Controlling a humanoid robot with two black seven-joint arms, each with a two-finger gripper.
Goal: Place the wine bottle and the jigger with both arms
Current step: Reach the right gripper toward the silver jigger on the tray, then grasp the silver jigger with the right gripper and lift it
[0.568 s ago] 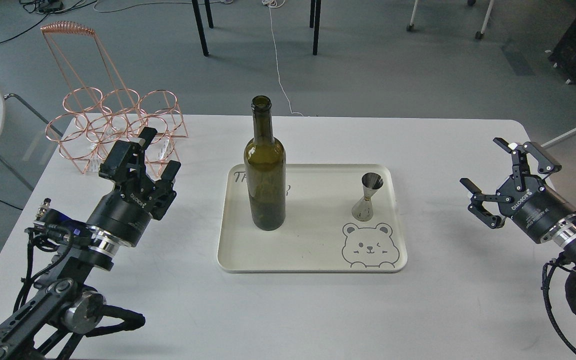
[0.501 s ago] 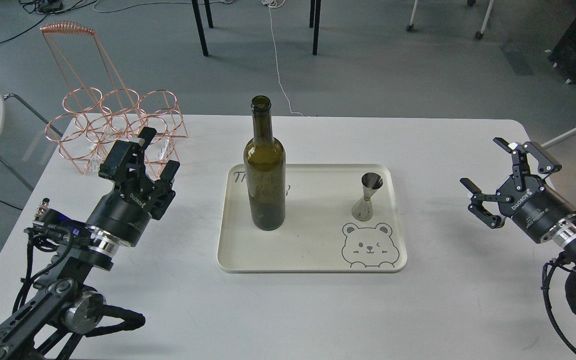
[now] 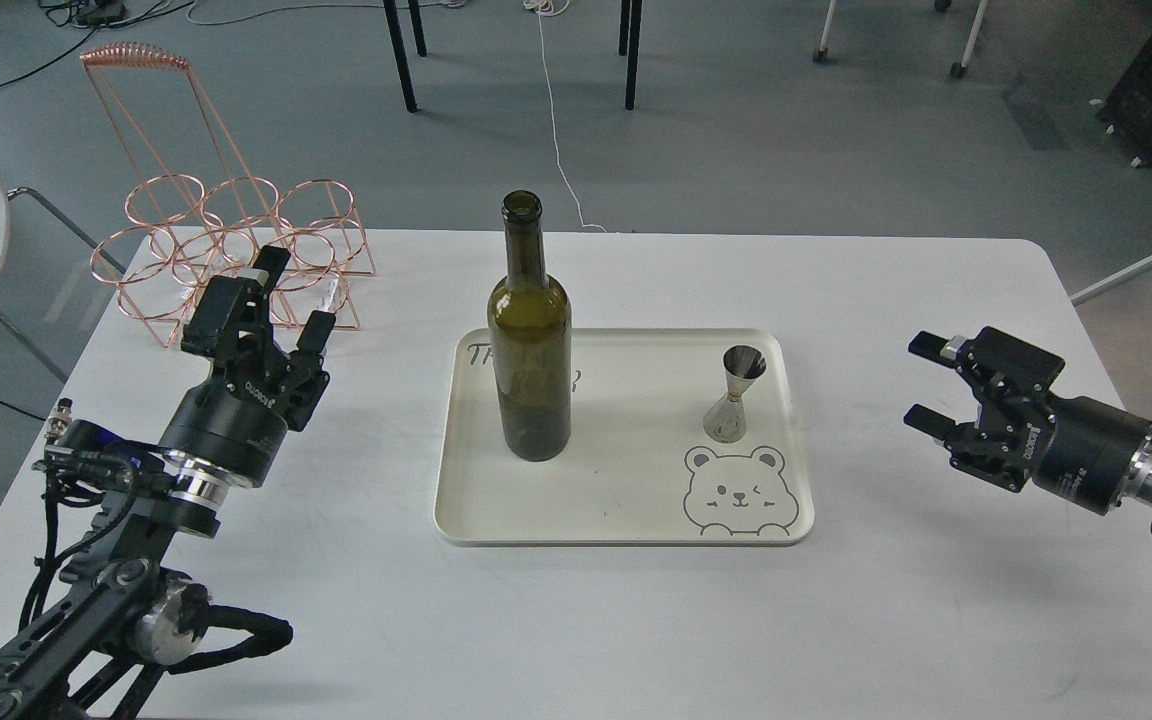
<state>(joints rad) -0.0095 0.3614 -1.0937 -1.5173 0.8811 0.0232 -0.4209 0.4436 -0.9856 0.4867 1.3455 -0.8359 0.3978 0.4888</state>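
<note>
wine bottle (image 3: pixel 529 340) upright on tray (image 3: pixel 626 532) left half, jigger (image 3: pixel 735 394) upright on its right half, both likely set for placing; left gripper (image 3: pixel 288 300) and right gripper (image 3: pixel 926 382) spread open, empty, well apart from tray.

"ROBOTIQ" on left gripper (image 3: pixel 288 300)
</note>
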